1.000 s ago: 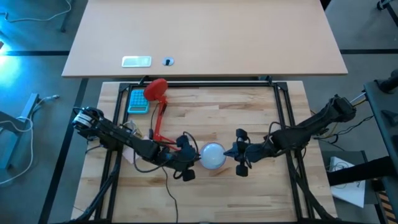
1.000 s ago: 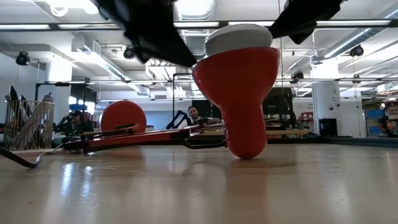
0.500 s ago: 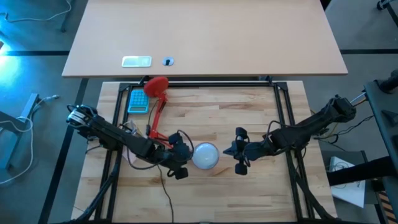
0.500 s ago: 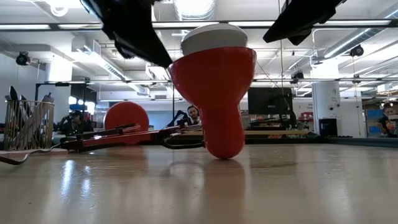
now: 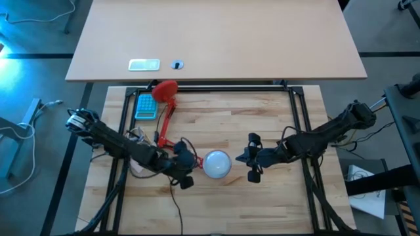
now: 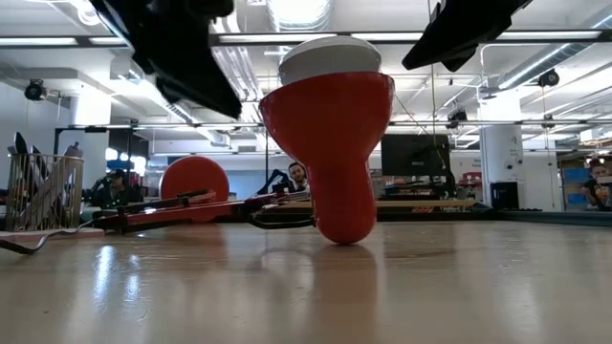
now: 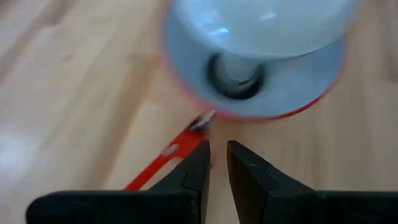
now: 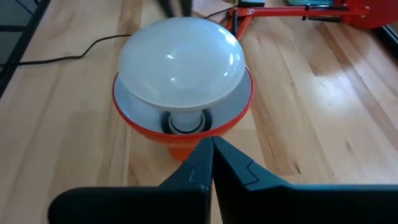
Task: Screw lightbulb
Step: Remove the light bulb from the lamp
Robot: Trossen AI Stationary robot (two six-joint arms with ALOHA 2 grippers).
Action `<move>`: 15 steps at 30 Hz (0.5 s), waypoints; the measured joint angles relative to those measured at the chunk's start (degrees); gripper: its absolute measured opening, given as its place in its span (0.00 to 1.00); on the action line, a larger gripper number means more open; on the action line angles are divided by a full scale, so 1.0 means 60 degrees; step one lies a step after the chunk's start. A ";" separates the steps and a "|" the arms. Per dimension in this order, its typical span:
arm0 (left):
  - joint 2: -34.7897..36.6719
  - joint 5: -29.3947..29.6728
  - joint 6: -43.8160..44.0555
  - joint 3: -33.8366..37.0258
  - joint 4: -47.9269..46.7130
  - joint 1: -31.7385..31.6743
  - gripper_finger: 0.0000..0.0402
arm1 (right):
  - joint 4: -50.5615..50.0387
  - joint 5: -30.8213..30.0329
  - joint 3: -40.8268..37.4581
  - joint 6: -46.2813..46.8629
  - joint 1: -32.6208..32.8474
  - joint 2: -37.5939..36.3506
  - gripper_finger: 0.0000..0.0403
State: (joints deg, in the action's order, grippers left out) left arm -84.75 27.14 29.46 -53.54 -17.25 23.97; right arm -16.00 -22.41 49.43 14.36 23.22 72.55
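White lightbulb (image 8: 181,61) apparently seated in the red shade (image 8: 181,140); both nearly closed, empty grippers, left (image 7: 216,163) and right (image 8: 212,151), should grip its dome squarely before turning.

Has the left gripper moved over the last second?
Yes. In the high view the left gripper has backed away from the lamp shade, toward the table's left edge.
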 joint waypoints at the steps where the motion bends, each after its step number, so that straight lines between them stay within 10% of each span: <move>1: -0.0186 -0.0168 -0.0204 0.0148 0.0742 -0.0016 0.11 | 0.0012 0.0000 0.0000 0.0025 0.0000 0.0008 0.01; 15: -0.2285 -0.0367 -0.2399 -0.1132 0.2642 -0.0598 0.11 | -0.2962 -0.0036 0.0437 0.0616 0.0000 -0.1107 0.01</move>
State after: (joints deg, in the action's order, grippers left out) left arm -98.46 24.94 15.06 -60.33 -1.39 20.38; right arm -33.78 -22.63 52.05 18.05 23.22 65.91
